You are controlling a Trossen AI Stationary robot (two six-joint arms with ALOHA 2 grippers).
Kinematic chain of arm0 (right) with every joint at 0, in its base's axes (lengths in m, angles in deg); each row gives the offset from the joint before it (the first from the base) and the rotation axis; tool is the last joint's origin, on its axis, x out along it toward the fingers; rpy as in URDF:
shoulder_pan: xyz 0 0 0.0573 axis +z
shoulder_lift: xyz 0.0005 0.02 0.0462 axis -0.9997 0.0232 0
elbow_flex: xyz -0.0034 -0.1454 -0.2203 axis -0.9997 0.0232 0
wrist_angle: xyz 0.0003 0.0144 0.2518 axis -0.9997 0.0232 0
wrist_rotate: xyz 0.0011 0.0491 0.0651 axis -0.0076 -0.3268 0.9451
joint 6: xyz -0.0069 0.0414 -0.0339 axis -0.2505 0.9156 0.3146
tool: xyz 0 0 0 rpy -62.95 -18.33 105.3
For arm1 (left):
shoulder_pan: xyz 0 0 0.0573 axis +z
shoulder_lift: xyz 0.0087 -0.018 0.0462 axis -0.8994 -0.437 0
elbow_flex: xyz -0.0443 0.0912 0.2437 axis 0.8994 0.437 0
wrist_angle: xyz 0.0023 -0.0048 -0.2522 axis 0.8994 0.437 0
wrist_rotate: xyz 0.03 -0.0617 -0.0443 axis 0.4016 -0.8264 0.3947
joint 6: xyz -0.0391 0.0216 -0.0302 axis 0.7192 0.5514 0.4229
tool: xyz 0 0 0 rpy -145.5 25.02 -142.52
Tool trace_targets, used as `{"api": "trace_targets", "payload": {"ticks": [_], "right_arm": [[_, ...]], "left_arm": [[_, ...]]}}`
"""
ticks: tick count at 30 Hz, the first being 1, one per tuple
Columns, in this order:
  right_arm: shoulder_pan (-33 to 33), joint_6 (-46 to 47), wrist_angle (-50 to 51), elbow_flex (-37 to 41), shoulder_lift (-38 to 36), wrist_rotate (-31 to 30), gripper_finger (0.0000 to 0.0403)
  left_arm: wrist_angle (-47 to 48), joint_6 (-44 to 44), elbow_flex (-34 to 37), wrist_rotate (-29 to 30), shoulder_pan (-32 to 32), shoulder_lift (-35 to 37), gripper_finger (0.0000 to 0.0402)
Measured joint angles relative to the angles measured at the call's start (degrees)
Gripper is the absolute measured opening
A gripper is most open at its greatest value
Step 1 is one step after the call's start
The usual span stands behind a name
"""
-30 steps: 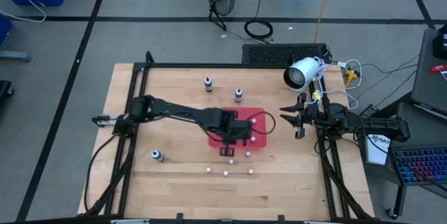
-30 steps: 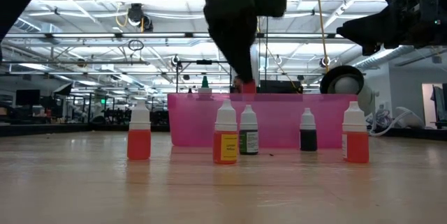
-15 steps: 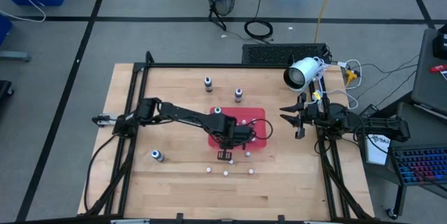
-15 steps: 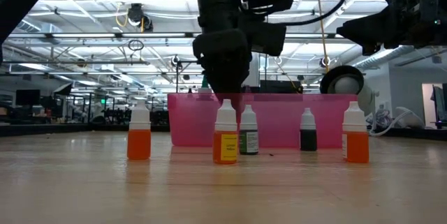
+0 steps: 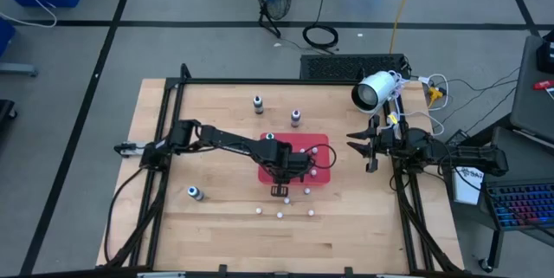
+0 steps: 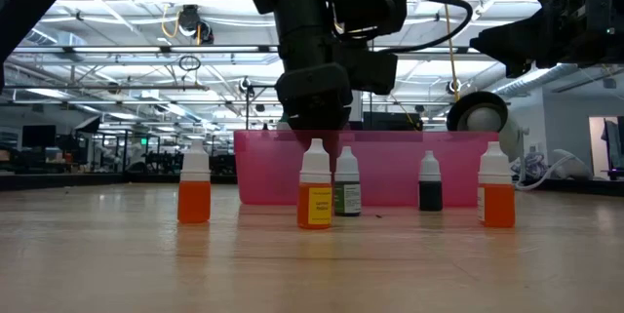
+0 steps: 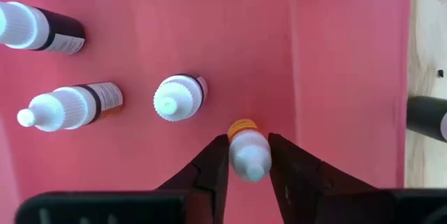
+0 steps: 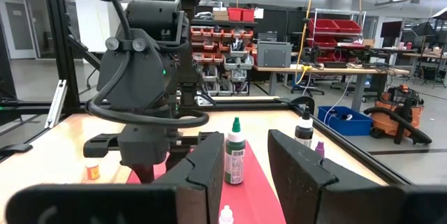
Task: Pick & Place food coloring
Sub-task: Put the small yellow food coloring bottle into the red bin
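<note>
Over the tray (image 7: 335,56), the left gripper (image 7: 248,162) flanks a bottle (image 7: 246,154), fingers barely apart, likely releasing it there; the right gripper (image 8: 241,161) waits, fingers apart.

Industrial lab or workshop: red parts bins (image 8: 216,37) on shelving, workbenches (image 8: 328,72), shop vacuum (image 8: 394,105), ceiling trusses (image 6: 146,52).

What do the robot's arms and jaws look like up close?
Both arms are black, built from chunky jointed segments. The left arm has a black cable looping round its wrist and a small green light on top. The right arm has cables trailing behind. Each ends in two dark, flat, tapered jaws.
</note>
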Motion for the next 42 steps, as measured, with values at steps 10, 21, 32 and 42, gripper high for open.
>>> {"api": "trace_targets", "payload": {"ticks": [10, 21, 32, 42], "right_arm": [[0.0, 0.0, 0.0, 0.0, 0.0, 0.0, 0.0100], [0.0, 0.0, 0.2, 0.0, 0.0, 0.0, 0.0100], [0.0, 0.0, 0.1, 0.0, 0.0, 0.0, 0.0100], [0.0, 0.0, 0.1, 0.0, 0.0, 0.0, 0.0100]], "left_arm": [[0.8, 0.1, -0.1, 0.0, -0.3, 2.1, 0.0146], [8.0, 3.5, -0.2, -2.7, -1.8, 11.4, 0.0148], [15.3, 16.3, -0.1, 6.2, -16.6, 12.9, 0.0144], [14.6, 29.5, 0.0, 9.4, -21.0, 7.3, 0.0223]]}}
